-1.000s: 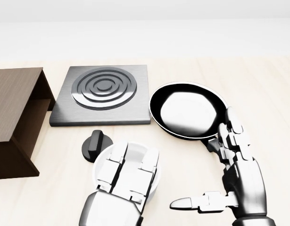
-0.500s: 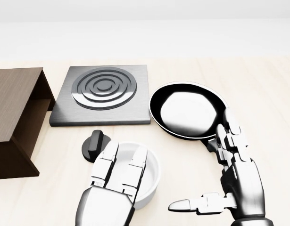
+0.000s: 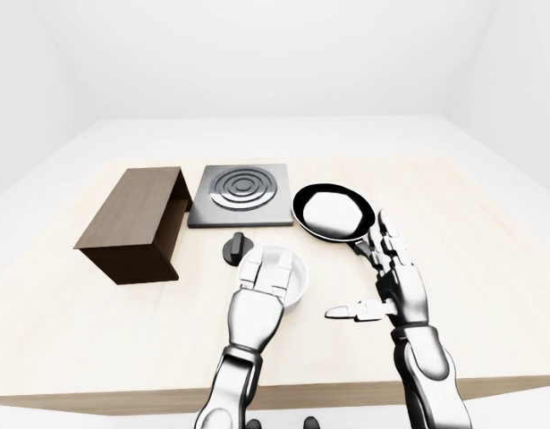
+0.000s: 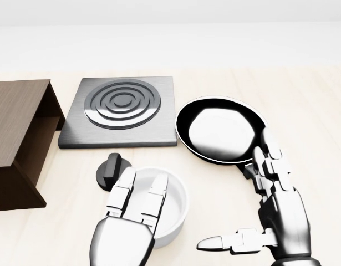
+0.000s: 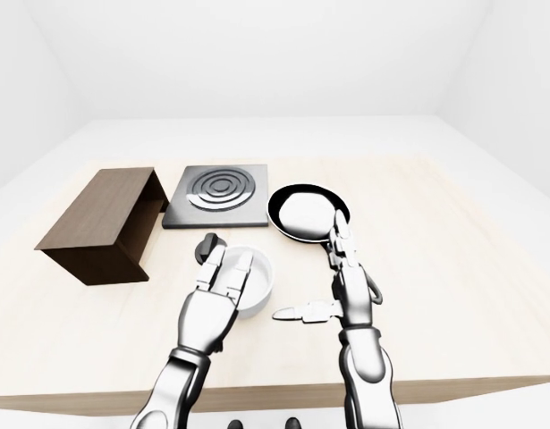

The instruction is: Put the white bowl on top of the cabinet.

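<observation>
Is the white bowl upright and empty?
Upright and empty where visible: white bowl sits rim up; left hand fingers cover part of its inside.

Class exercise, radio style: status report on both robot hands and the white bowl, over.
Left robot hand open, fingers over white bowl. Right robot hand open, empty. Bowl on table, not on cabinet. Knob beside bowl.

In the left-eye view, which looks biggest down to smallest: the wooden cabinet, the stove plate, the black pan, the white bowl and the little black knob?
1. Wooden cabinet
2. Stove plate
3. Black pan
4. White bowl, partly hidden by the left hand, so this rank is less sure
5. Black knob
</observation>
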Controlling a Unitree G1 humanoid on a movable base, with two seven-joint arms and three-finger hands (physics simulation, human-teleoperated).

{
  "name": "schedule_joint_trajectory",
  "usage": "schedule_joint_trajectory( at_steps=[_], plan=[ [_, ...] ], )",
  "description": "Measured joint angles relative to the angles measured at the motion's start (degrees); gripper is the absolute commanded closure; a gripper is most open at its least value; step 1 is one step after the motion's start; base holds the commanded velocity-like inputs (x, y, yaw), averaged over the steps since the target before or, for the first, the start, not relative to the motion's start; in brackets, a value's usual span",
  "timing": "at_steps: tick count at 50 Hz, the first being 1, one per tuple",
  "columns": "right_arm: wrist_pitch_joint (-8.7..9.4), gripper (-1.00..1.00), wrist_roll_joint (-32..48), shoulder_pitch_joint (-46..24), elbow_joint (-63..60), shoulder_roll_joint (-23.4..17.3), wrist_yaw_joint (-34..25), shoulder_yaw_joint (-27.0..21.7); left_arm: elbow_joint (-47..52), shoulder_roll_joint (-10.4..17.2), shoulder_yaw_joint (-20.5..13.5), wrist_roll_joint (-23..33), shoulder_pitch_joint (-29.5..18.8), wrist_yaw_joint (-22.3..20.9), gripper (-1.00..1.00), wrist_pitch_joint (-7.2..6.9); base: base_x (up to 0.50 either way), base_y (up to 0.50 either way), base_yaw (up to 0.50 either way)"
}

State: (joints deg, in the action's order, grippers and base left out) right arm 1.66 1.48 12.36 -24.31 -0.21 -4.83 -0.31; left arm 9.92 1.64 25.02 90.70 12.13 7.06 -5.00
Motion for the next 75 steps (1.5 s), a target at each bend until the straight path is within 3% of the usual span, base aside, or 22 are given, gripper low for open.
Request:
schedule_joint_trajectory(
  at_steps=[75],
  plan=[
    [-0.24,-1.0,0.25,0.63,-0.52,-0.1,-0.05,0.88,-16.29,-3.65,-5.04,-0.08,-9.36,1.36,-1.0,0.0,0.0,0.0,0.0]
  ],
)
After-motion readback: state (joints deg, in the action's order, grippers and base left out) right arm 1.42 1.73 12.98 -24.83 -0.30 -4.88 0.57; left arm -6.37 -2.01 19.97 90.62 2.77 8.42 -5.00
